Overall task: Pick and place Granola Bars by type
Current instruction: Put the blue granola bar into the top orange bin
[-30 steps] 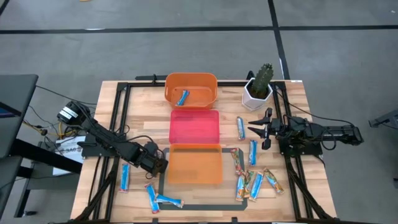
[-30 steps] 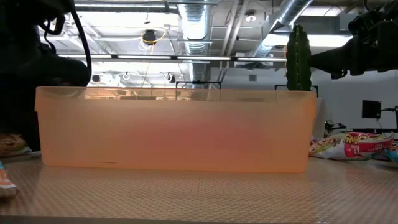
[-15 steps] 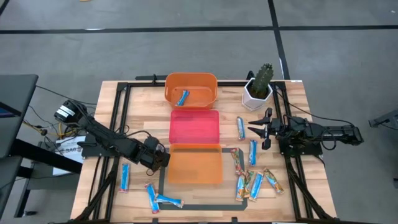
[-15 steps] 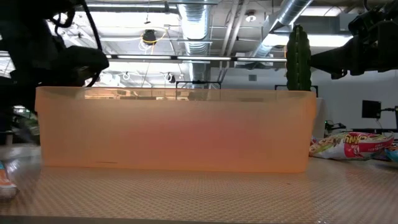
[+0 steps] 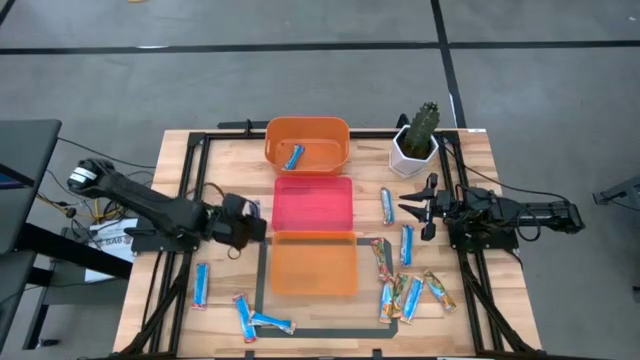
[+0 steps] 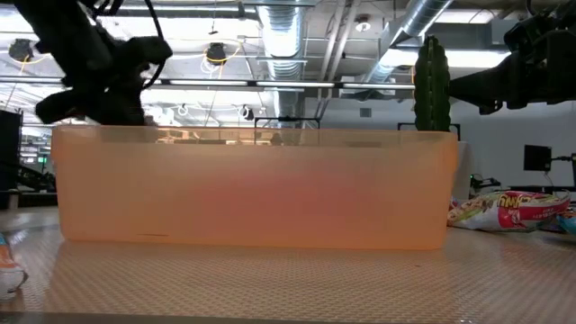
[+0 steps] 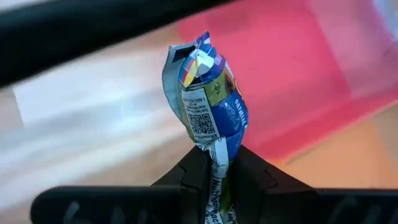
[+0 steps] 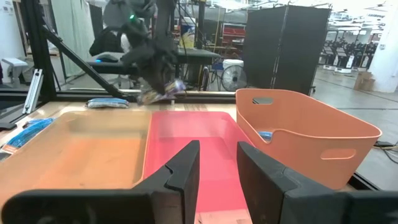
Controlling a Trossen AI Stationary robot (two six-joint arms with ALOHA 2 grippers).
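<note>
My left gripper [image 5: 247,222] hovers just left of the pink-red tray [image 5: 313,205] and is shut on a blue-and-white granola bar [image 7: 205,93]. One blue-and-white bar [image 5: 293,157] lies in the far orange bin [image 5: 307,145]. Three blue-and-white bars [image 5: 202,285] lie on the table left of the near orange tray [image 5: 313,265]. Several blue-and-white and multicoloured bars [image 5: 407,245] lie to its right. My right gripper [image 5: 420,210] waits open above the table's right side, near those bars. My left gripper pinches the blue-and-white bar by one end [image 7: 216,154] between its two fingers. The fingers come from the table's left and lie along the bar. The bar sticks out past the fingertips toward the pink-red tray, lifted clear of the table, its wrapper crumpled.
A cactus in a white pot [image 5: 417,140] stands at the far right corner, close behind my right gripper. Black frame rails [image 5: 195,190] run along both table sides. The three containers fill the table's middle in a row from near to far.
My left gripper has risen from the table beside the near orange tray's left side. It has moved toward the far edge, to beside the pink-red tray, carrying the blue-and-white bar clear of the table. My right arm has kept still.
</note>
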